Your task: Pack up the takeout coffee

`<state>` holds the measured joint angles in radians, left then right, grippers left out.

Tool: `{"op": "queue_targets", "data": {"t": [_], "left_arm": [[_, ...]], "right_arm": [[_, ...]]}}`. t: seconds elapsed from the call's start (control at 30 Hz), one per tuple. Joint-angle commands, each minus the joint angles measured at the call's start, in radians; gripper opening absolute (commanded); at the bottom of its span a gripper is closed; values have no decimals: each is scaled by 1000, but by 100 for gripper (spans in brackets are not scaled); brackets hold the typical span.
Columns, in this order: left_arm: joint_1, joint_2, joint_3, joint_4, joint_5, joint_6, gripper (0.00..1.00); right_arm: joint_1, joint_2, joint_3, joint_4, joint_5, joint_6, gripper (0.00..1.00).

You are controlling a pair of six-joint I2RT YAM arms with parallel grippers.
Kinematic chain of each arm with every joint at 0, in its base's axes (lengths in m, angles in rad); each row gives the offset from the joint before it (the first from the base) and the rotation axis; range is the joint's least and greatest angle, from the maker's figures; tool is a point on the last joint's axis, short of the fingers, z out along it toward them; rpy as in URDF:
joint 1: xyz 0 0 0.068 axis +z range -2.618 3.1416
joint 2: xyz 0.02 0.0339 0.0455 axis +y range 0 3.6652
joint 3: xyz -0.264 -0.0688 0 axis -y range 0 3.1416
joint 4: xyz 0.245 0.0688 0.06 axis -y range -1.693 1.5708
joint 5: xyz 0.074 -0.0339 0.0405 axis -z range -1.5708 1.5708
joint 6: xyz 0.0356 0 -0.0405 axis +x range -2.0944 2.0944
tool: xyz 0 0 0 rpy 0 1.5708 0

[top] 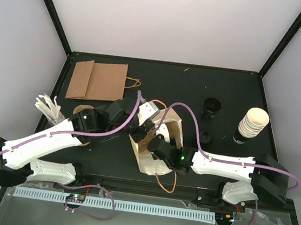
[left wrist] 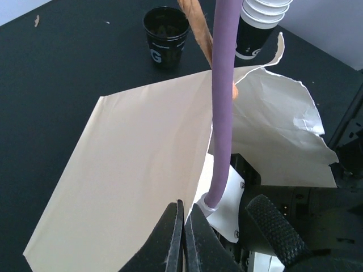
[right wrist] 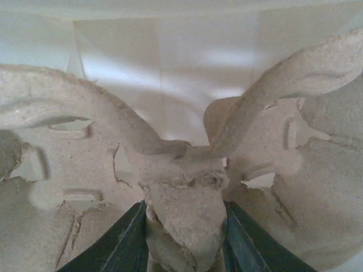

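**Packing, seen from overhead, from the left wrist and from inside the bag.** The bag (top: 152,168) lies mid-table with its mouth gaping. The left gripper (left wrist: 182,229) is clenched on the thin rim of the mouth, by which the bag appears to be held open. The right gripper (right wrist: 184,229) is sunk inside the bag, its fingers (right wrist: 127,241) closed on the central post of a pulp carrier (right wrist: 74,158).

No cup can be made out in the carrier's wells, though part of the carrier is hidden. The only cream cups (top: 254,120) seen are stacked at the table's right, well apart from the bag and near a black cup (top: 212,107) and a lid (top: 206,136). The coffee is therefore judged not yet packed.

**Hazards, as judged:**
- The rim beside the right arm is already ragged; the tear could be lengthened if the carrier's arms or the wrist are dragged against it.
- Only a paper edge is pinched, so the rim could slip free and the mouth collapse onto the arm.
- The purple cable (left wrist: 222,102) lies across the rim, and the bag could be pulled askew by it on withdrawal.
- The carrier could be tipped if released before it is seated flat.
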<state>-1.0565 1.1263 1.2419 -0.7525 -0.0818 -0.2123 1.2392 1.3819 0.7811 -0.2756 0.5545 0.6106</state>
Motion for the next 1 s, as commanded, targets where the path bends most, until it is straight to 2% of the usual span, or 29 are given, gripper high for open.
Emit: {"op": "queue_targets", "data": {"t": [0.0, 0.23, 0.5, 0.8, 0.97], "left_arm": [[-14, -17, 62, 88, 98, -23, 2], [-14, -31, 65, 108, 157, -39, 1], [-14, -44, 83, 86, 172, -52, 2], [-13, -69, 83, 95, 233, -91, 1], [0, -109, 60, 103, 237, -118, 2]], "right_arm": [[1, -32, -62, 136, 68, -99, 36], [-1, -26, -85, 174, 61, -150, 36], [-30, 27, -72, 101, -29, -127, 35], [-40, 45, -76, 66, -47, -159, 35], [-40, 1, -75, 3, -80, -161, 34]]}}
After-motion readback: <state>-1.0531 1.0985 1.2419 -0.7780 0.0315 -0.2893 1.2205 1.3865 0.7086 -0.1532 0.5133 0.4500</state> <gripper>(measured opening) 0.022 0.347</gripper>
